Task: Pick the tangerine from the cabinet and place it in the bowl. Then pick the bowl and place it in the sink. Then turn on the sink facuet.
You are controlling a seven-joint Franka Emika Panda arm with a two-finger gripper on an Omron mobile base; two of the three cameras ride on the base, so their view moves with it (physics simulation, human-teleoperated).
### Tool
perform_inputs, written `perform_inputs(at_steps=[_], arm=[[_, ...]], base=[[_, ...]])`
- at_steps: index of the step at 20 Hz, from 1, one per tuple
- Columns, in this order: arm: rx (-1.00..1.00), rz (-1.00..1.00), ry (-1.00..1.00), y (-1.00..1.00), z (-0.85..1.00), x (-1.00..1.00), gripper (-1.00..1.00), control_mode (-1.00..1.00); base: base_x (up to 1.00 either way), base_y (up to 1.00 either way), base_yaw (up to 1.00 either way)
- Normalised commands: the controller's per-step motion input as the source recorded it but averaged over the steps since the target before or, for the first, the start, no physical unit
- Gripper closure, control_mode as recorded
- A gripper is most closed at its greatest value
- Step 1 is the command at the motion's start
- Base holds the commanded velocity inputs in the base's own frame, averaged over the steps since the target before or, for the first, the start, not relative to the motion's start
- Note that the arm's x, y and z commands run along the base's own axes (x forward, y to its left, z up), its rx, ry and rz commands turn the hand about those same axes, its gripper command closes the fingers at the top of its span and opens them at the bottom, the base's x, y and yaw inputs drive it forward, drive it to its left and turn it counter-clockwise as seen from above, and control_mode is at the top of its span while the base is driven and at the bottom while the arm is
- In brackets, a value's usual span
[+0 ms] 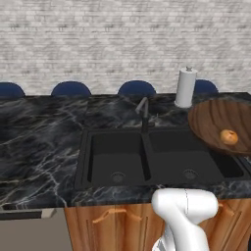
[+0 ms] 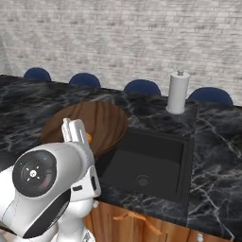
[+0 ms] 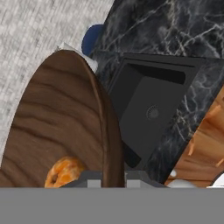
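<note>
The dark wooden bowl hangs tilted in the air over the right end of the black sink. The tangerine lies inside it, low against the wall. In the hand view the bowl stands on edge at the left, with the tangerine at its bottom. My gripper is shut on the bowl's rim, one fingertip on each side. From the right base view the bowl hovers left of the sink basin, partly behind my arm. The grey sink faucet stands behind the divider. The cabinet is in view under the counter.
A white paper-towel roll stands on the black marble counter behind the sink's right basin. Blue chair backs line the far side below a brick wall. Wooden drawers with curved handles sit under the counter.
</note>
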Motion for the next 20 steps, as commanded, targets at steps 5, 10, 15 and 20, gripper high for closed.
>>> perform_inputs(at_steps=[5,10,15,20], arm=[[0.00,0.00,0.00,0.00,0.00,0.00,1.00,1.00],[0.00,0.00,0.00,0.00,0.00,0.00,1.00,1.00],[0.00,0.02,0.02,0.06,0.00,0.00,1.00,-1.00],[-0.07,0.04,0.18,0.71,-0.26,0.10,1.00,-1.00]], base=[[0.62,0.23,0.00],[0.49,0.27,0.02],[0.16,0.20,0.04],[0.00,0.00,0.00]])
